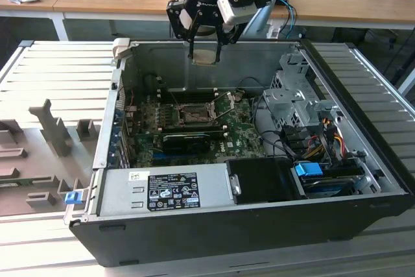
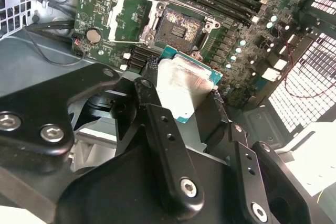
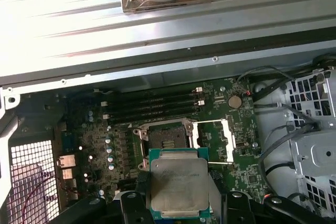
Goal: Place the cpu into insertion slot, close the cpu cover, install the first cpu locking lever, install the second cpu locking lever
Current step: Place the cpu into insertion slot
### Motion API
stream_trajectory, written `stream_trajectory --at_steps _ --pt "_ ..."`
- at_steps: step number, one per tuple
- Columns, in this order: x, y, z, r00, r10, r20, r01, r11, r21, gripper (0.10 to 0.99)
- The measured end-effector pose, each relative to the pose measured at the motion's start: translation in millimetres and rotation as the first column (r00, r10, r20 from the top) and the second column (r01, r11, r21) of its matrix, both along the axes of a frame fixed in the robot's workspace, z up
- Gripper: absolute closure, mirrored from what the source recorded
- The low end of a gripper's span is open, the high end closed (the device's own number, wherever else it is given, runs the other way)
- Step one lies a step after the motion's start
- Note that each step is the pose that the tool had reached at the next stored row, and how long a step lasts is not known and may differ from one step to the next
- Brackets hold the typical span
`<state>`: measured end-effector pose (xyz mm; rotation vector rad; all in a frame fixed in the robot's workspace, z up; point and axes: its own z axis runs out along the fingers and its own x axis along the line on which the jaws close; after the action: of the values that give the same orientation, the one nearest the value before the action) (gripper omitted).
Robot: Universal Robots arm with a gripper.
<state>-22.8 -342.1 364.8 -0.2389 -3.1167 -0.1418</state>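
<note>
My gripper (image 1: 206, 48) hangs above the inside of the open computer case, shut on the cpu (image 1: 206, 56). In both wrist views the cpu (image 3: 176, 181) (image 2: 185, 83) shows as a silvery square chip on a green base, pinched at two opposite edges by the black fingers (image 2: 146, 94). It is in the air, well above the green motherboard (image 1: 240, 137). The insertion slot (image 3: 166, 138) (image 2: 177, 25) (image 1: 193, 115) lies bare with its dark centre showing. The cpu cover (image 3: 213, 139) (image 2: 131, 17) is swung open to one side of the slot.
A black ridged card (image 1: 188, 139) lies in front of the slot and memory slots (image 3: 152, 108) lie behind it. A power supply (image 1: 165, 189) fills the near side, with a drive cage (image 1: 298, 95) and cables (image 1: 324, 141) on the exterior view's right. Grey fixtures (image 1: 52, 128) stand outside the case.
</note>
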Motion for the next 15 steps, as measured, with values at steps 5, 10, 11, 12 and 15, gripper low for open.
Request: stream_trajectory --at_steps 5,10,11,12,15 --pt "0.0 0.0 0.0 0.9999 -0.011 0.0 0.011 0.9999 0.0 0.557" --pt "0.0 0.0 -0.1 0.9998 -0.021 0.0 0.021 0.9998 0.0 0.557" --pt "0.0 0.0 0.0 0.9997 -0.022 0.0 0.022 0.9997 0.0 0.557" --pt "0.0 0.0 0.0 0.9997 -0.024 0.0 0.024 0.9997 0.0 0.557" --pt "0.0 0.0 -0.1 0.9996 -0.028 0.0 0.028 0.9996 0.0 0.557"
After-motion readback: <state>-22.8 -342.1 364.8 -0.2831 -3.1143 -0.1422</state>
